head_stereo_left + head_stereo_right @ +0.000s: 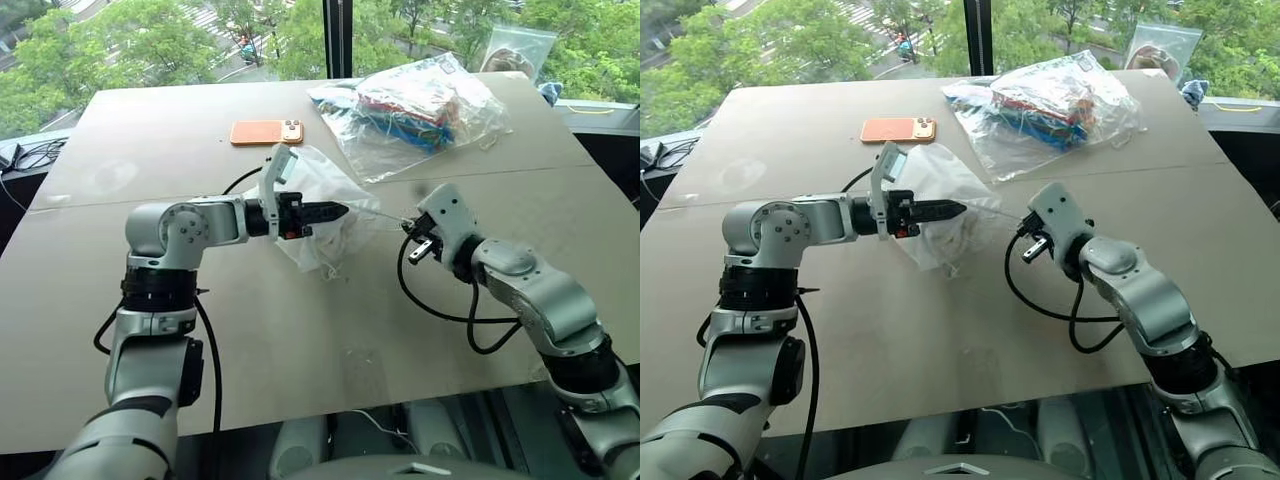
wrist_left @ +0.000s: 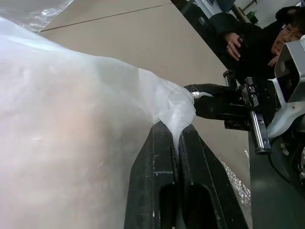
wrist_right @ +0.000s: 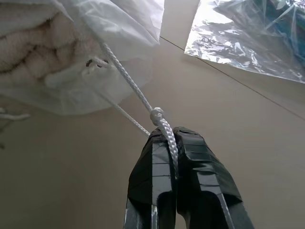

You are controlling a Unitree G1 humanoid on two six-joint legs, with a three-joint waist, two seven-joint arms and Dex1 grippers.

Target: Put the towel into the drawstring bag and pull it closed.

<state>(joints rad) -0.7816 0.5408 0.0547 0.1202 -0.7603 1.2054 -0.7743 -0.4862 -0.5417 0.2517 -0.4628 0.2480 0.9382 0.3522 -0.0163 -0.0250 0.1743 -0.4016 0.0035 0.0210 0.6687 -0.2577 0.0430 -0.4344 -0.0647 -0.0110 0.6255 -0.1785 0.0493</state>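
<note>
The drawstring bag [image 1: 318, 185] hangs a little above the middle of the table [image 1: 300, 330], thin, white and crinkly. My left gripper [image 1: 345, 211] is shut on a bunch of the bag's fabric [image 2: 178, 112] at its mouth. Through the fabric, the ribbed white towel [image 3: 33, 43] shows inside the bag. A thin white cord [image 3: 128, 81] runs taut from the bag's mouth to my right gripper [image 1: 408, 228]. That gripper is shut on the cord just below a knot [image 3: 157, 114]. The two grippers face each other, a short gap apart.
An orange phone [image 1: 266, 132] lies behind the bag. A clear plastic bag of colourful items [image 1: 415, 105] sits at the back right, with a small clear zip bag [image 1: 518, 48] beyond it. A person [image 2: 248, 38] sits past the table's edge.
</note>
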